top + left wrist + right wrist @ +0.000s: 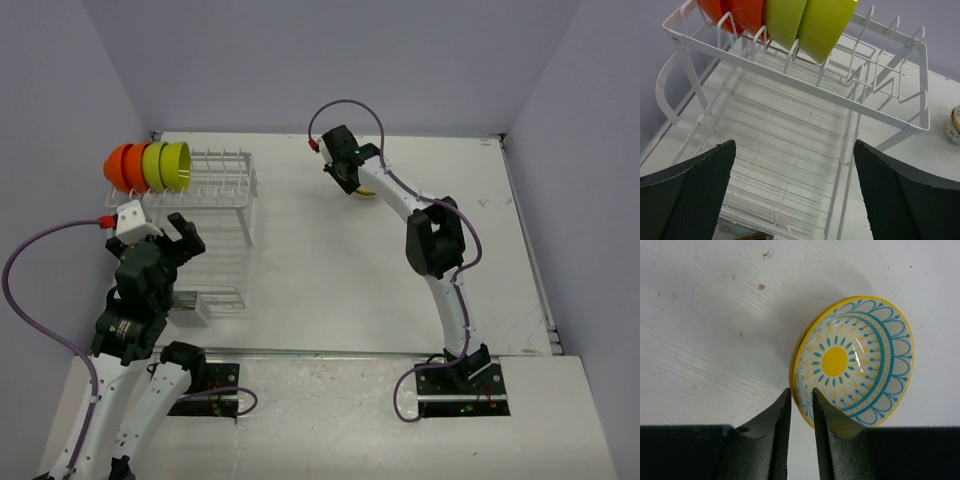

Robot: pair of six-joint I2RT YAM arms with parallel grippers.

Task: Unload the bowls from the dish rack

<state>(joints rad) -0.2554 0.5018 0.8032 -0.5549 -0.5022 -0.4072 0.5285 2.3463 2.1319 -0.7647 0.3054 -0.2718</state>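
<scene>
The patterned bowl (855, 360), cream with blue lines and a yellow centre, sits upright at the far middle of the surface (300, 280). Its rim is between the opening fingers of the right tool (801, 392), which are still narrow around it. One finger lies by the patterned inner side, the other by the outside. Whether the bowl's base touches the surface cannot be told. From above, only a sliver of it shows under the right tool (355, 180).

The orange bowls (125, 165) and the lime-green bowls (170, 165) stand on edge in a row between the prongs at the far end of the dish rack (225, 215), well apart from the patterned bowl. The left tool (792, 147) hangs over the near part of the rack, jaws spread wide and holding nothing. In the left wrist view the tops of the racked bowls are cut off by the frame, and the patterned bowl (954, 125) shows only partly at the right edge.
</scene>
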